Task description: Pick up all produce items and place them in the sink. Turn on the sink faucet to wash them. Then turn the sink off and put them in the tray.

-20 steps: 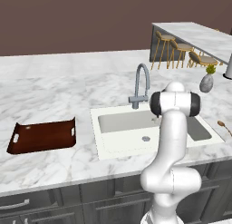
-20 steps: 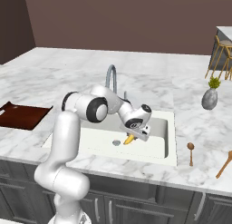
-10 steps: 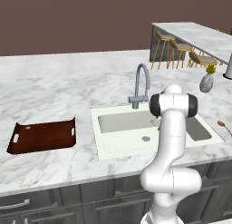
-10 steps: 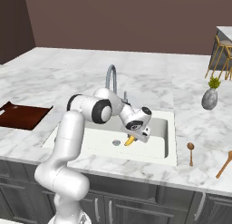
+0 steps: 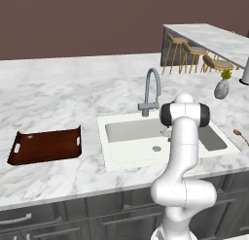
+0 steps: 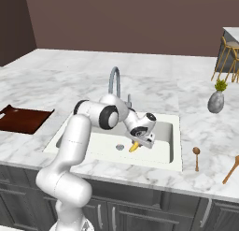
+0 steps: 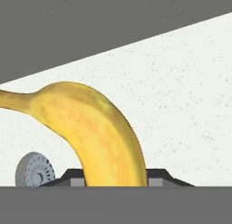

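My gripper [image 6: 138, 144] is clenched on the banana [image 7: 97, 134], both dark finger tips pressed against its lower end in the hand view; the fruit curves up and away from the hand, its thin stem end running off the frame's edge. Just beyond the fingers lies the white floor of the sink [image 6: 158, 156], with the round metal drain [image 7: 35, 171] close beside the hand and half cut off. From the right base camera I see the hand low inside the basin, the banana's tip poking out beneath it; whether it rests on the floor or hangs just above, I cannot tell. Behind the hand rises the sink faucet [image 6: 114, 83]; its side lever is too small to make out. Far off past the basin's other end sits the tray [image 5: 46, 146]. I judge I am placing the fruit in the sink; next I should release it, lift clear, and reach back for the faucet lever.
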You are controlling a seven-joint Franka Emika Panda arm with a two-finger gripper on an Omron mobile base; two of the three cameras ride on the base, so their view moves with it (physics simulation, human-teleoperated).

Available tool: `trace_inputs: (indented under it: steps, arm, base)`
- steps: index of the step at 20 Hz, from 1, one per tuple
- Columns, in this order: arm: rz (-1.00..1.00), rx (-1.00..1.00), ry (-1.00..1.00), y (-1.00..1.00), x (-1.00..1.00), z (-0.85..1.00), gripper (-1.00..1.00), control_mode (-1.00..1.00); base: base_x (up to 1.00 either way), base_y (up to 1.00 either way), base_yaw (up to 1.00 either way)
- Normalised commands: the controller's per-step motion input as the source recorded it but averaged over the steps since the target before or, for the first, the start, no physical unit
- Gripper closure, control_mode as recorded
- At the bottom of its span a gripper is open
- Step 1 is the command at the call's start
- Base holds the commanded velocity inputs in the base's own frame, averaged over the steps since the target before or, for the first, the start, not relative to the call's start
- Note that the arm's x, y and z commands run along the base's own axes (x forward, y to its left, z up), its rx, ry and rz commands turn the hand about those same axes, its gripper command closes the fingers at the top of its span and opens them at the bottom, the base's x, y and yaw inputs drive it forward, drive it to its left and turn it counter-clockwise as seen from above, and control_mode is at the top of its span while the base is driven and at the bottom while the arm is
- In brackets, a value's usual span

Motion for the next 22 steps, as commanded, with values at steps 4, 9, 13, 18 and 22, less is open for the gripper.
trace_inputs:
  steps: [4, 9, 13, 18, 22]
  arm:
    - [0.00, 0.00, 0.00, 0.00, 0.05, -0.21, 1.00, -1.00]
    - [0.00, 0.00, 0.00, 0.00, 0.00, -0.19, 1.00, -1.00]
    - [0.00, 0.00, 0.00, 0.00, 0.00, -0.19, 1.00, -1.00]
    - [0.00, 0.00, 0.00, 0.00, 0.00, -0.23, 1.00, -1.00]
    - [0.00, -0.01, 0.01, 0.00, 0.00, -0.25, -1.00, -1.00]
  base:
    - [0.00, 0.00, 0.00]
    - [0.00, 0.00, 0.00]
    - [0.00, 0.00, 0.00]
    - [0.00, 0.00, 0.00]
    - [0.00, 0.00, 0.00]
